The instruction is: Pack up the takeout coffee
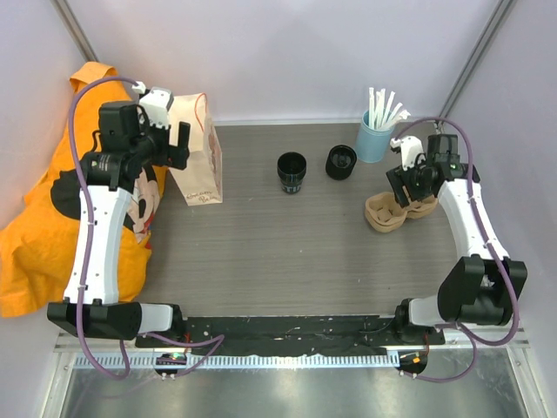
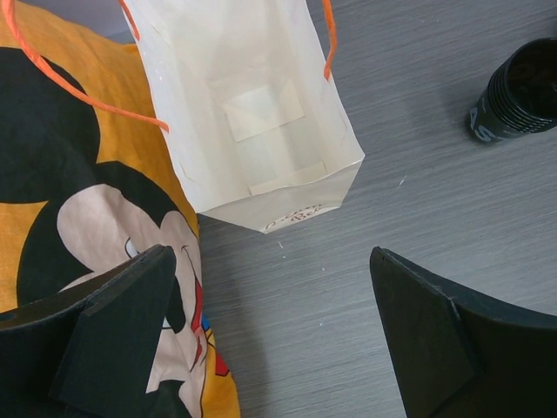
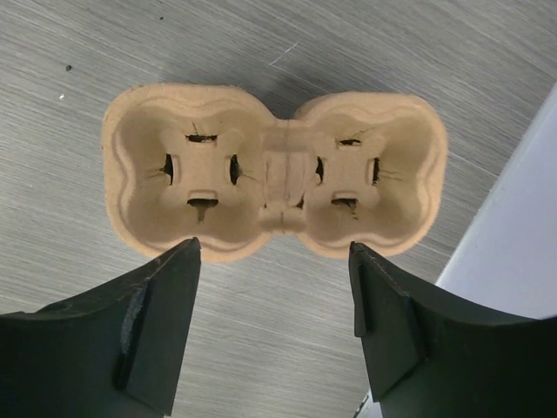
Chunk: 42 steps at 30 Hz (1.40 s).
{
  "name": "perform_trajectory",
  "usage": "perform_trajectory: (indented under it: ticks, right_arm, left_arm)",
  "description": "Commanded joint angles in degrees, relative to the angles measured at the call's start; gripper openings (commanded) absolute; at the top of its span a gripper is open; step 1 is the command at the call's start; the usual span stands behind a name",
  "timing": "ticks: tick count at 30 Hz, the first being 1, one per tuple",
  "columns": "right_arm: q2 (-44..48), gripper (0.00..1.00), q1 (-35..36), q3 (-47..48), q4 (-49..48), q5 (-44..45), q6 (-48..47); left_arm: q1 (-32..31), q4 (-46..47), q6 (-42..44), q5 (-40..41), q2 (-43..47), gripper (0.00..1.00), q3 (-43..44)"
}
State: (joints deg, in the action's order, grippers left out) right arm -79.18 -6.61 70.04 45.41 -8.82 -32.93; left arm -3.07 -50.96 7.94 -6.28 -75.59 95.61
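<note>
Plainly, packing has barely begun. The takeout coffee cup stands on the bare table just above the centre of the overhead view, mouth up, with nothing touching it. A second black cup like it sits near it to the right, the two apart. Neither is in the bag or the tray, and neither gripper is at them.

Towards the right edge of the overhead view, the tan pulp tray lies flat on the table. Its two round pockets, seen from the wrist camera, are both empty. The right gripper hangs directly over it with its jaws apart and nothing between them. Whether the tips already touch the tray's near edge I cannot tell. My guess is that the tray is what this arm is after.

At upper left, the white paper bag with orange handles stands with its mouth up. The left wrist camera looks straight down into it and shows only its folded bottom, so it holds nothing. The left gripper hovers beside the bag with its jaws spread wide and empty.

A light blue cup of white straws stands at the back right, and an orange cartoon-print cloth fills the left side, against the bag.

Everything remains, as I judge it: cups into tray pockets, then the lot into the bag.
</note>
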Motion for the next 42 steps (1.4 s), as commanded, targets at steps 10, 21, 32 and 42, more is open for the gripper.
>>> perform_trajectory:
  ticks: [10,21,32,42]
  right_arm:
    - [-6.69,0.68,-0.68,-1.05,-7.17,-1.55,-1.09]
    - [-10.21,0.58,-0.68,-1.48,-8.23,-0.59,-1.17]
    - [-10.65,0.56,-0.77,-3.33,-9.64,0.29,-1.53]
    - [-12.49,0.49,-0.77,-3.77,-11.22,0.64,-1.17]
  left_arm:
    - [0.35,0.60,-0.47,-1.45,1.15,0.99,-2.10]
    - [0.52,0.77,-0.65,-1.71,1.59,0.99,-3.24]
    - [1.22,1.04,-0.83,-2.59,1.94,0.99,-4.03]
    - [1.84,1.39,-1.35,-3.65,2.29,0.99,-4.56]
